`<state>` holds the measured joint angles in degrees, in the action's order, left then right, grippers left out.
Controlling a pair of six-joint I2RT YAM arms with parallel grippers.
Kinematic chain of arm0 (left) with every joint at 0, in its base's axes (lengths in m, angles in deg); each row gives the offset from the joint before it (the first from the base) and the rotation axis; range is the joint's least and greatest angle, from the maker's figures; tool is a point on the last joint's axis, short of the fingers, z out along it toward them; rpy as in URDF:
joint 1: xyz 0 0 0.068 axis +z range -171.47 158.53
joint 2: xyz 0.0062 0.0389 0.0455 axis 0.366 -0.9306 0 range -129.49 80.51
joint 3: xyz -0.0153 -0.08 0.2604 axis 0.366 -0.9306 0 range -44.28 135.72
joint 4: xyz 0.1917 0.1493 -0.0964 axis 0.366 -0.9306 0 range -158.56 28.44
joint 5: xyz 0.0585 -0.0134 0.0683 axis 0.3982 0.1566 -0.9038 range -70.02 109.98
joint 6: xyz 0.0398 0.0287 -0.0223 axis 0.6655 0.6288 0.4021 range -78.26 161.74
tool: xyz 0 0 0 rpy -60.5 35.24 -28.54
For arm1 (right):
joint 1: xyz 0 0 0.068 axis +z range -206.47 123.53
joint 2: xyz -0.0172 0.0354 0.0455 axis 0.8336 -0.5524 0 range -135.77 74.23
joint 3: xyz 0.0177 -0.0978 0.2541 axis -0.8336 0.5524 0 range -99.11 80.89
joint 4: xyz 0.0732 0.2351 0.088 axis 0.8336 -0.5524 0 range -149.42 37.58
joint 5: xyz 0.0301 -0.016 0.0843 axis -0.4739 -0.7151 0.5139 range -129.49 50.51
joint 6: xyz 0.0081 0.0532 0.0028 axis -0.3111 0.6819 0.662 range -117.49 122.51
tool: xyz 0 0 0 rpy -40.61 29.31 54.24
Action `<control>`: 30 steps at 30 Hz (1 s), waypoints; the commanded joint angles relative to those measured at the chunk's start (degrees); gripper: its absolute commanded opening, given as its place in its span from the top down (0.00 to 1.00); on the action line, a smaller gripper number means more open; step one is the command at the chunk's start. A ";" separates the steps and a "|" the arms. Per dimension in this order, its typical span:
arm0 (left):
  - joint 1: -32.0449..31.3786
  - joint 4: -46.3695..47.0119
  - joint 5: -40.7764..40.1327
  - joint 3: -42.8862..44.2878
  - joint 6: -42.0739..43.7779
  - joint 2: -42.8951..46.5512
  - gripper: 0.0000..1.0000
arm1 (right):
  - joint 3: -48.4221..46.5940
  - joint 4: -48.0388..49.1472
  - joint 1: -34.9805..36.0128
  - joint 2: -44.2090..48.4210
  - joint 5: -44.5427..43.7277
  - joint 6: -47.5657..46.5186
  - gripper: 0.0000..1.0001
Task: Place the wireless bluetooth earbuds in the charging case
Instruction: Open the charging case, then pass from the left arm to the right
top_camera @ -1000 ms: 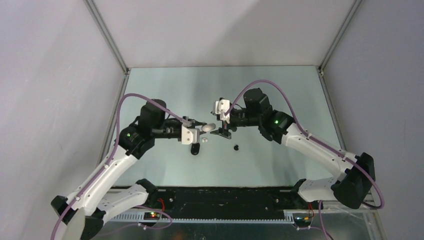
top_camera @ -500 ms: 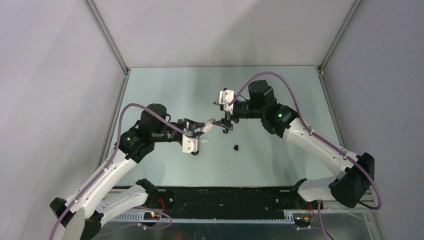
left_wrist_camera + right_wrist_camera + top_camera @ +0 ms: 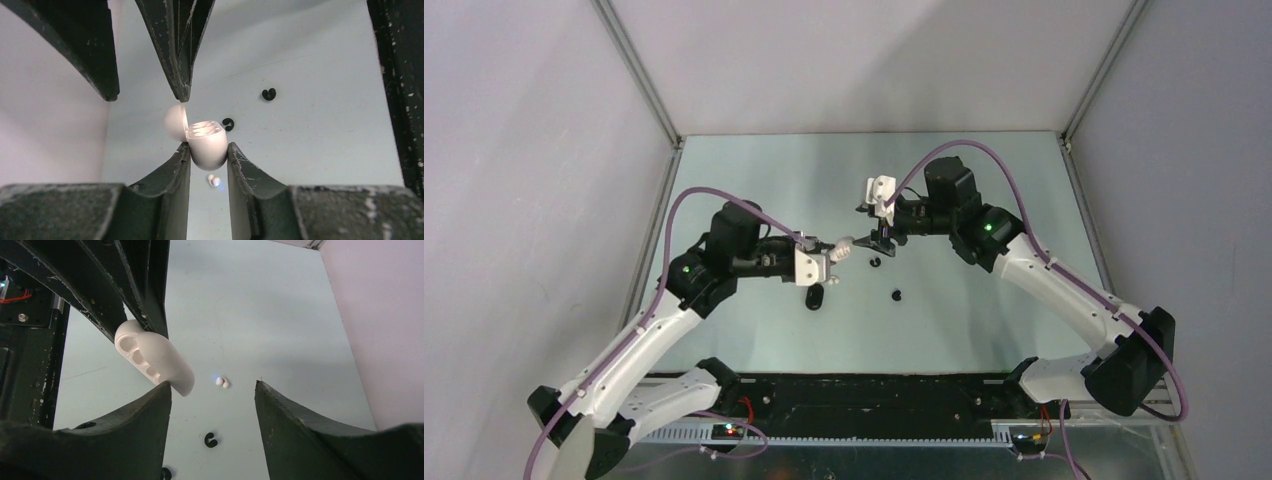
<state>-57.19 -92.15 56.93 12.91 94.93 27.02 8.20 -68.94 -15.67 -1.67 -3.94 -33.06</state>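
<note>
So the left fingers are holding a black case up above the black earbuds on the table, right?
No, the case in the left fingers is white, not black; the left wrist view shows it. It is held up above the black earbuds on the table.

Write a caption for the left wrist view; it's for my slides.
Left gripper clamps an open white case, right gripper open at its lid; black earbuds and a white earbud lie below.

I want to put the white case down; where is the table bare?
Bare: the far table, behind the held white case; also the near strip in front of the black case. Crowded: the middle, around the black buds.
</note>
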 commanded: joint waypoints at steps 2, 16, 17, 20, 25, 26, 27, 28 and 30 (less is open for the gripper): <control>0.45 -0.61 1.17 3.01 -7.57 -0.81 1.00 | -2.99 -0.80 -0.77 1.58 1.21 -0.21 0.39; 1.60 0.11 1.35 3.20 -11.87 -1.16 1.00 | -3.02 -3.62 -1.33 2.33 5.64 -2.39 0.35; 1.66 0.10 1.49 3.24 -11.90 -1.32 1.00 | -3.05 -4.28 -1.33 2.33 6.43 -2.92 0.35; 1.72 0.18 2.15 3.33 -11.39 -1.40 1.00 | -3.00 -6.77 -1.01 1.77 7.28 -4.46 0.37; 1.78 0.32 2.21 3.25 -11.43 -1.38 1.00 | -3.04 -7.09 0.23 -0.30 7.11 -5.16 0.42; 1.74 0.28 2.18 3.14 -11.44 -1.28 1.00 | -3.01 -7.11 0.37 -0.61 6.92 -5.66 0.43; 1.74 0.32 2.19 3.08 -11.37 -1.16 1.00 | -2.99 -7.05 0.70 -1.15 6.44 -5.87 0.43; 1.73 0.34 2.18 2.99 -11.32 -1.08 1.00 | -3.04 -7.05 0.78 -1.43 6.19 -6.14 0.44; 1.70 0.35 2.02 2.94 -11.15 -0.93 1.00 | -3.06 -6.91 0.93 -2.19 5.77 -6.18 0.45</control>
<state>-55.79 -92.79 57.78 13.70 84.18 25.40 7.39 -75.41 -15.30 -2.32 1.56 -37.78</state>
